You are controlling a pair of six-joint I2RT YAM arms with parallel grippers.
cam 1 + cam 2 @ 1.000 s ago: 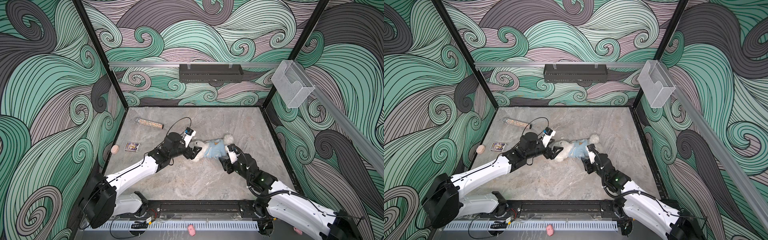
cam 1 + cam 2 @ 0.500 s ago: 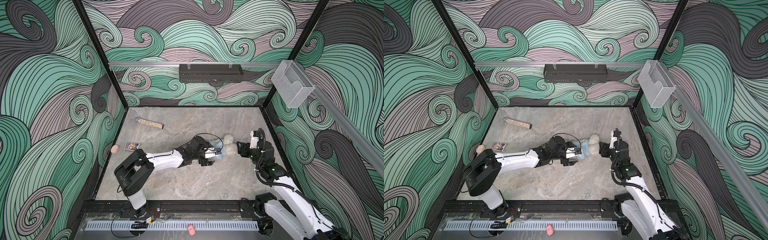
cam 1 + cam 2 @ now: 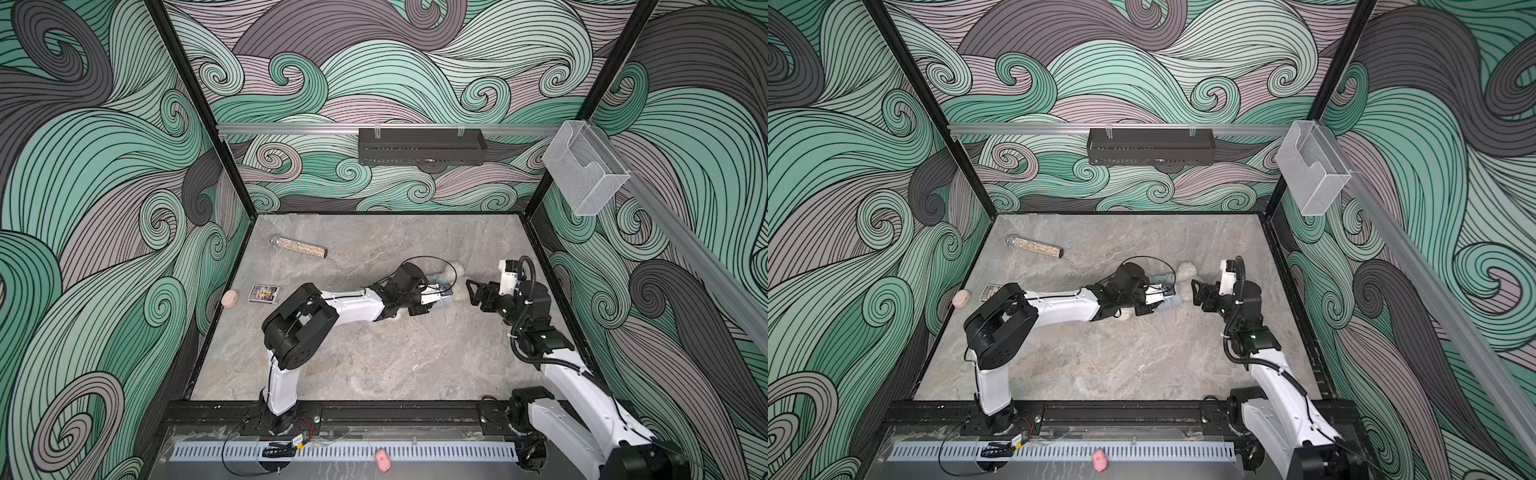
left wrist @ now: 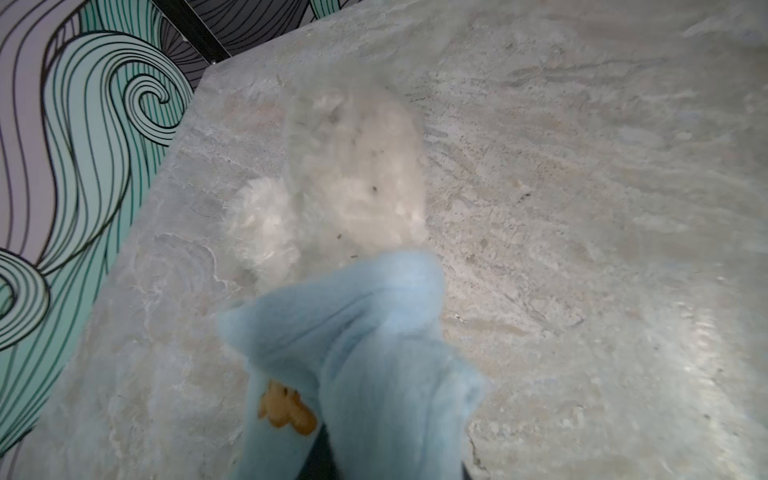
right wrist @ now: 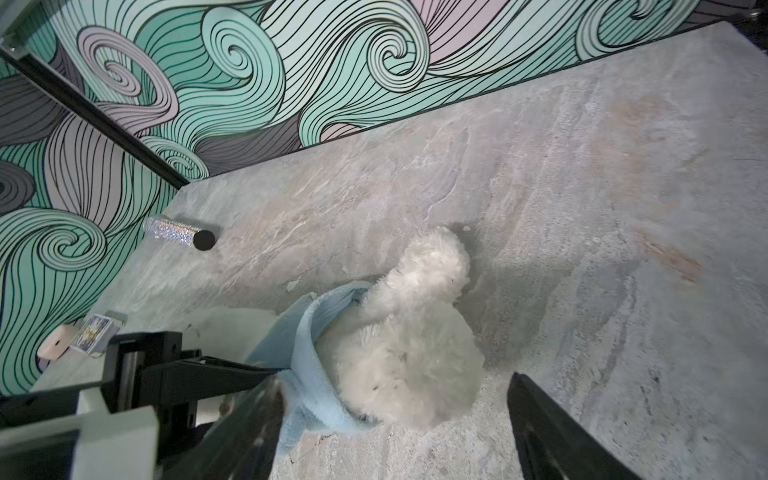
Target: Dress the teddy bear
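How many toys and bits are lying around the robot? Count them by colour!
White: 1, teddy bear
Light blue: 1, garment partly around the bear
Sparkly silver: 1, tube
Pink: 2, round toy by the left wall, small toy out front
Many colours: 1, card box
Total: 6

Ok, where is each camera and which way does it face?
Top views: high over the front edge, looking down at the table; left arm and right arm show.
Left wrist: on its arm, facing down at the teddy bear and blue top; arm barely shows.
Right wrist: behind the open right gripper, facing the bear; left gripper shows.
Wrist views share: bear, blue top.
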